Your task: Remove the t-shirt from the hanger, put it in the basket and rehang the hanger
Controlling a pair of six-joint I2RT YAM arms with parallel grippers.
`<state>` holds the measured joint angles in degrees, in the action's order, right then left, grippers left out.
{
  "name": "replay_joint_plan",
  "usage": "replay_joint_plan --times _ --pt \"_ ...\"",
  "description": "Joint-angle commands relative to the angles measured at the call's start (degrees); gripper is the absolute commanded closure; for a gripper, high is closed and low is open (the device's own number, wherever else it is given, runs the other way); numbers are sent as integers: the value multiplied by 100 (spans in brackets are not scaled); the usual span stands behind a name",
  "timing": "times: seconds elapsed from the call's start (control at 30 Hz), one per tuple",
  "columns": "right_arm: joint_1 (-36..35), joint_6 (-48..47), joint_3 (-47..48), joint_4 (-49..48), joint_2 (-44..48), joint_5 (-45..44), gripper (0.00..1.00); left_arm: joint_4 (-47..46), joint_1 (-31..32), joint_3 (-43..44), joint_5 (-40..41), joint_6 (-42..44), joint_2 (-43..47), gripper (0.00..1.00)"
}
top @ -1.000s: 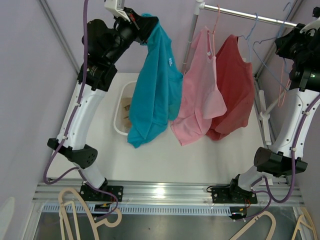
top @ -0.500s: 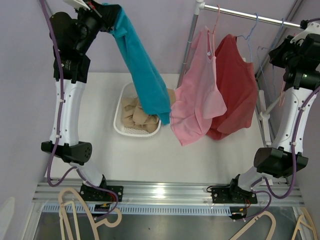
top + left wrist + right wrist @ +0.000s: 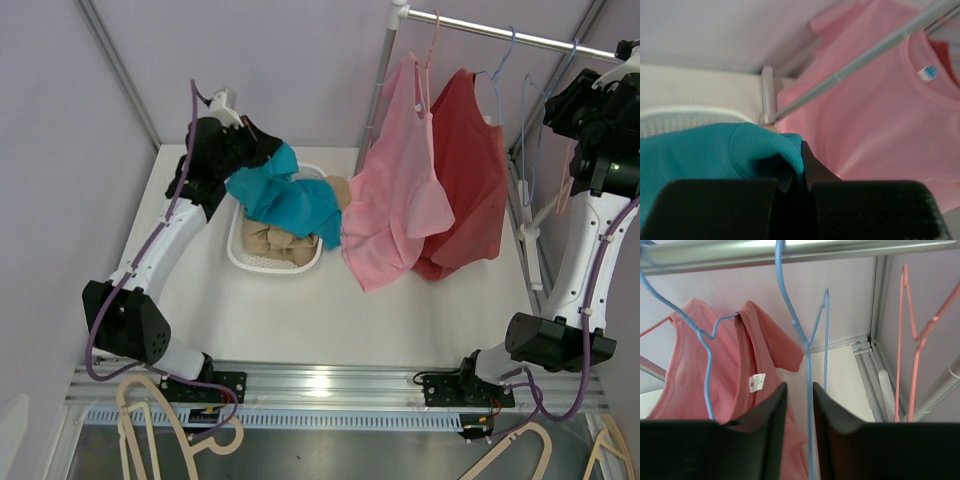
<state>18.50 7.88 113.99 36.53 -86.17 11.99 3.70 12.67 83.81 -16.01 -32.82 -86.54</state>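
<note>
**Teal — t-shirt (image 3: 285, 200) off its hanger, over the basket (image 3: 240, 262)**

The t-shirt drapes into the white basket, one fold pinched tight in the left gripper (image 3: 801, 162). The right gripper (image 3: 799, 390) — jaws slightly spread — straddles the bare blue hanger (image 3: 807, 365) wire under the rail (image 3: 840, 249).

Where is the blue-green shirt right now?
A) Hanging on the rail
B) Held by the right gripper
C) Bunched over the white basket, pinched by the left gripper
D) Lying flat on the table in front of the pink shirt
C: the blue-green shirt is bunched over the white basket, and the left gripper is shut on its cloth. Only the pink shirt and the red shirt hang on the rail.
</note>
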Motion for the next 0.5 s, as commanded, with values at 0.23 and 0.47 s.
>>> replay_joint_plan --times 0.23,0.47 --pt "4 161 939 231 294 -311 16 -538 1080 -2113 1091 -3 947 99" --pt "-461 223 1150 301 365 -30 16 -71 1036 -2352 529 -761 -125 99"
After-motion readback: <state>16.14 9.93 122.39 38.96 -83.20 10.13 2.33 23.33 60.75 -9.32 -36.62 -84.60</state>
